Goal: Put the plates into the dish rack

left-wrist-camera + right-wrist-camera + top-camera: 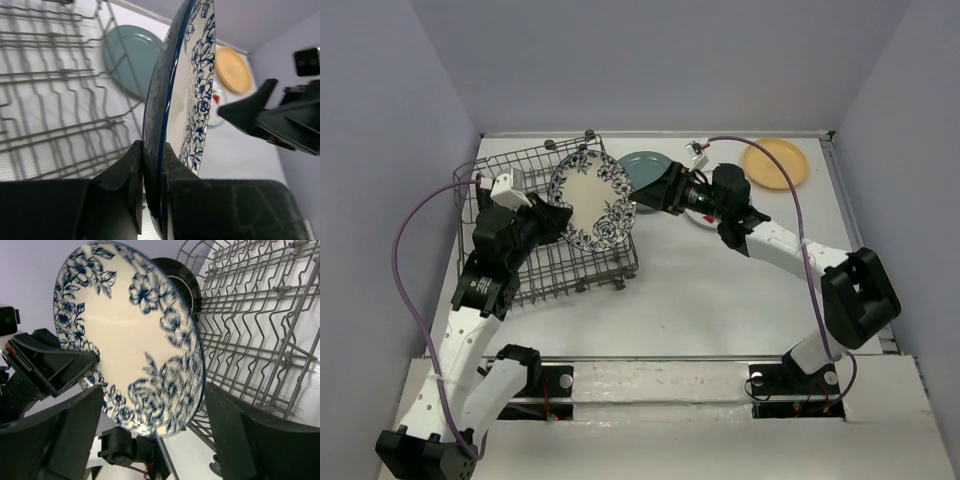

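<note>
My left gripper (558, 220) is shut on the rim of the blue-and-white floral plate (592, 200) and holds it tilted, patterned face up, over the right end of the grey wire dish rack (520, 265). In the left wrist view the jaws (152, 172) clamp the plate's edge (192, 80). My right gripper (638, 195) is open just right of the plate. In the right wrist view its fingers (65, 430) straddle the plate's lower edge (130, 340) without touching. The teal plate (648, 165) and yellow-orange plate (775, 162) lie flat on the table. The watermelon plate (704, 220) is mostly hidden under the right arm.
A dark-rimmed round plate (180, 282) stands behind the floral plate near the rack's tines (260, 340). Grey walls close the table at the back and sides. A purple cable (415, 270) loops beside the left arm.
</note>
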Tool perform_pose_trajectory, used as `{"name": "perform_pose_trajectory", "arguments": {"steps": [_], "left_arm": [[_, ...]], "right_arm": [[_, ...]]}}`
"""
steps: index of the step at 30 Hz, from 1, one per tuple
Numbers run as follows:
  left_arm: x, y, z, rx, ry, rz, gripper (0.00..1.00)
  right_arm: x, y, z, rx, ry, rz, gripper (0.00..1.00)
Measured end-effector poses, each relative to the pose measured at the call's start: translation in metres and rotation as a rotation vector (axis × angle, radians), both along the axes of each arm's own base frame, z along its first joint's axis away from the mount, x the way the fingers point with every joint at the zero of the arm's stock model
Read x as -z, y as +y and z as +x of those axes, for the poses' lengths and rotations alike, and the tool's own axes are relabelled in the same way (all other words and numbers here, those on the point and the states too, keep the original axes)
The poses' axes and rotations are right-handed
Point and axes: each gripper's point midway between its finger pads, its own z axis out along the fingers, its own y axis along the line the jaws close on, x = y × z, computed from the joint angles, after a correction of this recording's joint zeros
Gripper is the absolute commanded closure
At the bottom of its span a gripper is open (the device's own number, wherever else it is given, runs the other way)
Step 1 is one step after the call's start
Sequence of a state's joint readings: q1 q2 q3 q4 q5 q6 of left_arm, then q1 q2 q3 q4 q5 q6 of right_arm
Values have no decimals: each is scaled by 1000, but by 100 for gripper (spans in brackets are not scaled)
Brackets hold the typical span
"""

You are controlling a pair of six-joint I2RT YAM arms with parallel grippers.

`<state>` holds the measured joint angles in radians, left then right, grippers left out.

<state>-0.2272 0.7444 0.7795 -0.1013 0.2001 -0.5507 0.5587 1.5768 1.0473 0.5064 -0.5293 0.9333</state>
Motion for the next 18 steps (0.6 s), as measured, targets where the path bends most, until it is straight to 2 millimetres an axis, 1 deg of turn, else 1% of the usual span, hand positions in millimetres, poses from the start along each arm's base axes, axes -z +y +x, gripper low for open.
{"name": "perform_pose_trajectory", "arguments": {"steps": [2,3,6,7,10,11,14,17,18], "left_arm": [[-1,12,3,-50,10,66,95],[-2,23,5,-101,27,110,94],[-5,55,10,-238,66,239,95],[-6,64,11,-277,75,274,95],[-8,91,17,-395,86,368,95],[-5,101,18,-441,98,407,94],[7,121,20,-522,152,506,95],[19,131,23,-555,201,581,95],[22,133,24,-561,210,597,95]], "right_arm": [[1,-1,-5,-5,-12,-11,0],[1,-3,-6,0,-20,-20,0],[3,-16,-8,61,-43,-71,0],[2,-25,-9,102,-62,-98,0],[-4,-40,-9,166,-107,-137,0],[-7,-48,-10,198,-129,-154,0],[-2,-61,-11,252,-155,-203,0],[11,-69,-13,271,-151,-244,0],[20,-72,-14,280,-141,-268,0]]}}
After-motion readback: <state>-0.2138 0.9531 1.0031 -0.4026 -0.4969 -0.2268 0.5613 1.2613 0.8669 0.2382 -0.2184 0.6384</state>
